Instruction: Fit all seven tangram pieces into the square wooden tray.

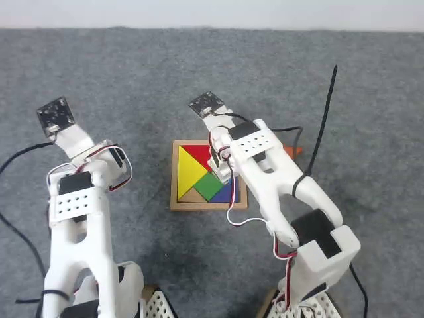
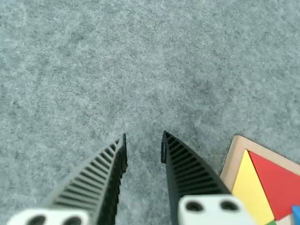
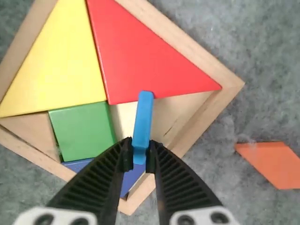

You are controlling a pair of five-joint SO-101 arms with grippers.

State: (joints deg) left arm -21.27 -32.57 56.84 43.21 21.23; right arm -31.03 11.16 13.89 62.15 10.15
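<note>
The right hand (image 3: 138, 151) pinches a blue piece (image 3: 143, 117) on edge over the wooden tray (image 1: 175, 199), mid-frame in the high view. The piece's long axis runs straight out from the fingertips (far end at the red triangle (image 3: 140, 56)). The left hand (image 2: 144, 136) is spread.

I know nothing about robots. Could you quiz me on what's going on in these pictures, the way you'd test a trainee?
1. True or false: the right gripper holds a blue piece on edge over the wooden tray.
2. What colour is the loose piece lying on the grey mat beside the tray?
3. Fill in: the left gripper hangs over the mat, holding nothing, with its jaws ____.

Key: 1 true; 2 orange; 3 open.
</note>
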